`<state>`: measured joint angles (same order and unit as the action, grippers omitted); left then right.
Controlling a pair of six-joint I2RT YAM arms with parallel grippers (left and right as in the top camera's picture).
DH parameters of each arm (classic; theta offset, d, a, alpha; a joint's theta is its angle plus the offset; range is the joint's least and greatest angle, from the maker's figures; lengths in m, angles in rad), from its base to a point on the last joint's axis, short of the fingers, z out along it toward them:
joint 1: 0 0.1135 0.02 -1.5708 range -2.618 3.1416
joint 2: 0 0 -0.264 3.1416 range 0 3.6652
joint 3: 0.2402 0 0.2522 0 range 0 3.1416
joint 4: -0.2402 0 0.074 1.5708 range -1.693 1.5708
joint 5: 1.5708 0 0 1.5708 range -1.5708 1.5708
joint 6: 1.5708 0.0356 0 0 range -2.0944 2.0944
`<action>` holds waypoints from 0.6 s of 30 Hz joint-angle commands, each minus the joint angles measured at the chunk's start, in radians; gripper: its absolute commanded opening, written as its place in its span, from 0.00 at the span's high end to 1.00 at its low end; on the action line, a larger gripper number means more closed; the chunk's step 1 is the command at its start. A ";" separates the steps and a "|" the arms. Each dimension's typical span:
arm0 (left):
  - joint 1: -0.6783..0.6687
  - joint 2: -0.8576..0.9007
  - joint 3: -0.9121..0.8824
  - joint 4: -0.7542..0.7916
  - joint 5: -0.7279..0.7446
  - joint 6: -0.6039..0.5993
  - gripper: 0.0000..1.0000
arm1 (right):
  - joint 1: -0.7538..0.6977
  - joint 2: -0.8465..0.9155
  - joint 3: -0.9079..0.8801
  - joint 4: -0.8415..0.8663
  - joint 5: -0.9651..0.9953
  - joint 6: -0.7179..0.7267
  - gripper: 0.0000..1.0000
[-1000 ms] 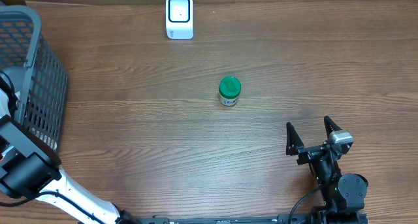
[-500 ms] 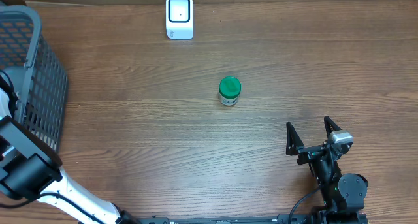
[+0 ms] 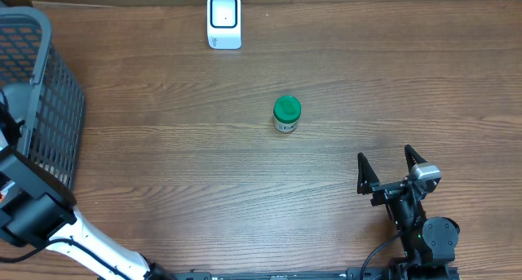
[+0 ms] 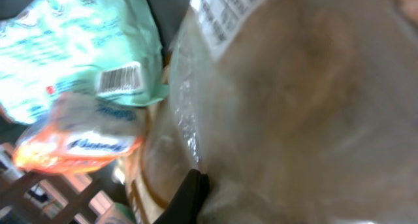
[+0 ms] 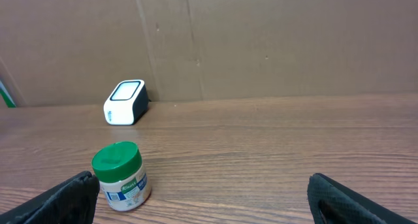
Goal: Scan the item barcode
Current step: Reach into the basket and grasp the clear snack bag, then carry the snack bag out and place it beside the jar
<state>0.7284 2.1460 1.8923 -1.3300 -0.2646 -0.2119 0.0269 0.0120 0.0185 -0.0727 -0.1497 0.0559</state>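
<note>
At the far left edge of a brown wood-grain table (image 3: 163,166), a grey mesh basket (image 3: 41,47) stands with the left arm (image 3: 37,215) beside it; the overhead view does not show that arm's hand, but the wrist camera looks onto packed goods; there a mint-green packet (image 4: 85,48) shows a printed barcode (image 4: 121,80), an orange-and-white packet (image 4: 78,145) lies just below it, and a large clear plastic bag (image 4: 294,119) with a white label fills the right of the view; the left gripper (image 4: 191,196) is fully closed, one black finger pressed against the bag's film, though whether any film is pinched cannot be told; further right, a white barcode scanner (image 3: 223,21) sits near the table's back edge, close to a plain brown cardboard wall (image 5: 261,41) that closes off the room behind; a small green-lidded jar (image 3: 286,113) stands upright on bare wood near the middle of the table, well apart from the scanner and from both arms; at the right, near the front edge, the right gripper (image 3: 387,166) is held well above the table with its jaws spread wide and nothing between them, pointed toward the jar and the scanner.
</note>
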 commanded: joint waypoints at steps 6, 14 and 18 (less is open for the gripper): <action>0.000 -0.045 0.550 -0.206 0.181 -0.039 0.96 | -0.002 -0.009 -0.011 0.004 -0.001 -0.001 0.00; -0.030 -0.171 0.912 -0.280 0.414 -0.039 0.96 | -0.002 -0.009 -0.011 0.004 -0.001 -0.001 0.00; -0.083 -0.264 0.969 -0.327 0.505 -0.038 0.96 | -0.002 -0.009 -0.011 0.004 -0.001 -0.001 0.00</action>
<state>0.6895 1.9671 2.8185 -1.6310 0.1120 -0.2371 0.0265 0.0120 0.0185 -0.0723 -0.1497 0.0555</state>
